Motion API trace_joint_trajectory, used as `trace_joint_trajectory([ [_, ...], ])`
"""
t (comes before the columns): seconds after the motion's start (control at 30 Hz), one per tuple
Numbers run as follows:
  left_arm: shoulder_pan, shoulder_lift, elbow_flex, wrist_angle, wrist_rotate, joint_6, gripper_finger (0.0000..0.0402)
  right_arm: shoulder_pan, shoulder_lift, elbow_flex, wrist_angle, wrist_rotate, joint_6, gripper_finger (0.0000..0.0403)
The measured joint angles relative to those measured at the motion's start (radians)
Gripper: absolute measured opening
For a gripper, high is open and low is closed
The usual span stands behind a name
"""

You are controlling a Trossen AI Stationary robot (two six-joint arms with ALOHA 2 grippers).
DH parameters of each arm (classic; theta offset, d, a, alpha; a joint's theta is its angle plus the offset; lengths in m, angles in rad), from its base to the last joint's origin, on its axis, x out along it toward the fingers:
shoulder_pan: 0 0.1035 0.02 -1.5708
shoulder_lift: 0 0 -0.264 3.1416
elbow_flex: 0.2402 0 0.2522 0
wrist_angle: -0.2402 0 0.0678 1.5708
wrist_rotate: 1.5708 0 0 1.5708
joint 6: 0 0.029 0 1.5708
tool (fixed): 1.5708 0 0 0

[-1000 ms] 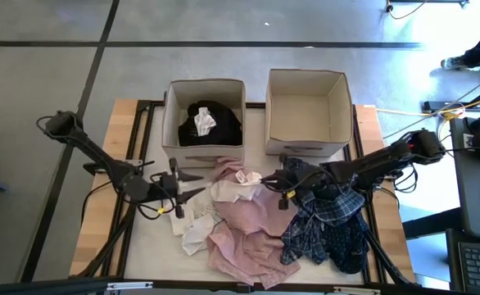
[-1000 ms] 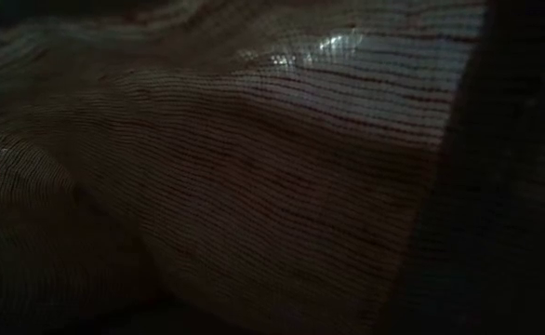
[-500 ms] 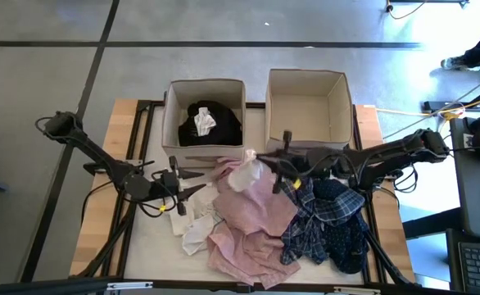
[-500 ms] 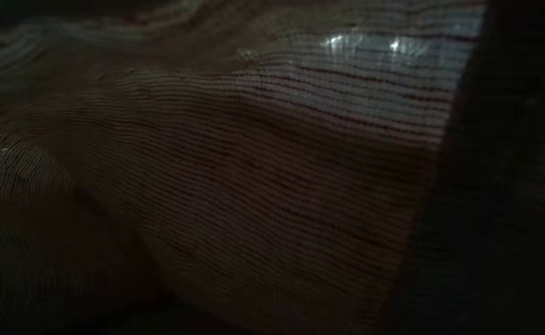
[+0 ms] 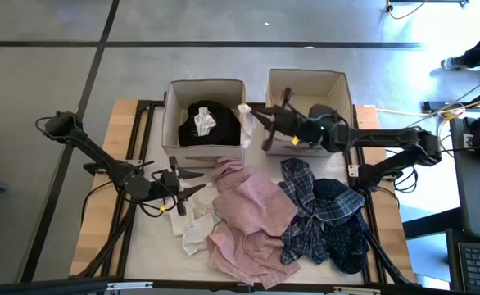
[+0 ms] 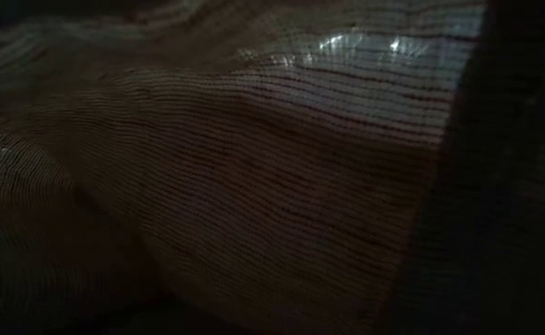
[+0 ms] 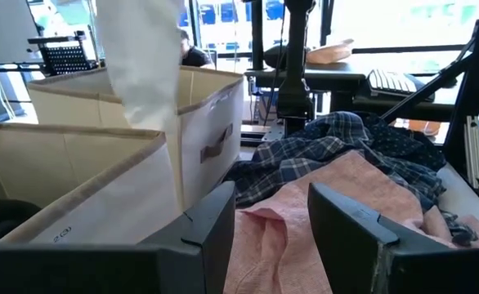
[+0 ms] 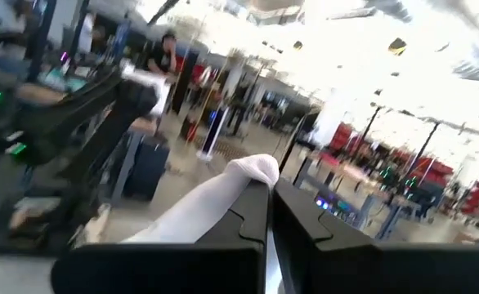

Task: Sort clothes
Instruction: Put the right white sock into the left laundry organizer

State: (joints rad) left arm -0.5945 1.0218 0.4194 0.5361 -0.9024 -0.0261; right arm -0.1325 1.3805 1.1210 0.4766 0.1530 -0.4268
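Setting: wooden table (image 5: 369, 123) on a grey floor, with two beige fabric boxes at its far edge.
Right gripper (image 5: 251, 115): fingers pressed together on a white sock (image 5: 244, 114), which hangs just over the right wall of the left box (image 5: 205, 87); the wrist view shows the pale fabric (image 8: 215, 204) pinched between the dark fingers. Held high, likely so the sock clears the wall before it goes in.
Left box contents: a black garment (image 5: 221, 124) with a white sock on top (image 5: 203, 122), so the small white piece seems to belong there.
Right box (image 5: 306, 82): nothing visible inside.
Left gripper (image 5: 197, 183): fingers spread, holding nothing, held well above the table beside the pile and pointing at it, apparently waiting.
Pile on table: pink garment (image 5: 252, 217) in the middle, blue plaid shirt (image 5: 318, 209) and dark navy patterned piece (image 5: 350, 242) to its right, white socks (image 5: 195, 231) by the left gripper.
Low camera: covered by ribbed fabric (image 6: 254, 186).
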Motion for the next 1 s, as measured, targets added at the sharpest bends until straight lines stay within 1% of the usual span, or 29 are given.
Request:
trace_joint_trajectory([
  [0.07,0.000,0.000,0.000,0.003,0.000,0.002,0.0145,-0.027,0.041,0.000,0.082,-0.027,0.001,0.0014],
  [0.2,0.000,0.000,0.000,0.003,0.000,0.003,0.0145,-0.062,0.126,0.000,0.188,-0.078,0.002,0.0014],
  [0.37,0.000,0.000,0.000,0.003,0.000,0.004,0.0145,-0.073,0.225,0.000,0.264,-0.094,0.003,0.0014],
  [0.47,0.000,0.000,0.000,0.004,0.000,0.004,0.0145,-0.071,0.276,0.000,0.262,-0.094,0.003,0.0014],
  [0.6,0.000,0.000,0.000,0.004,0.000,0.004,0.0145,-0.071,0.320,0.000,0.193,-0.094,0.003,0.0014],
  [0.83,0.000,0.000,0.001,0.000,0.000,0.002,0.0145,-0.071,0.342,-0.001,0.124,-0.094,0.059,0.0018],
  [0.9,0.000,0.000,0.000,-0.003,0.000,0.002,0.0145,-0.071,0.342,-0.001,0.117,-0.094,0.088,0.0032],
  [1.0,0.000,0.000,0.000,-0.002,0.000,0.000,0.0145,-0.070,0.342,-0.001,0.115,-0.093,0.113,0.0076],
])
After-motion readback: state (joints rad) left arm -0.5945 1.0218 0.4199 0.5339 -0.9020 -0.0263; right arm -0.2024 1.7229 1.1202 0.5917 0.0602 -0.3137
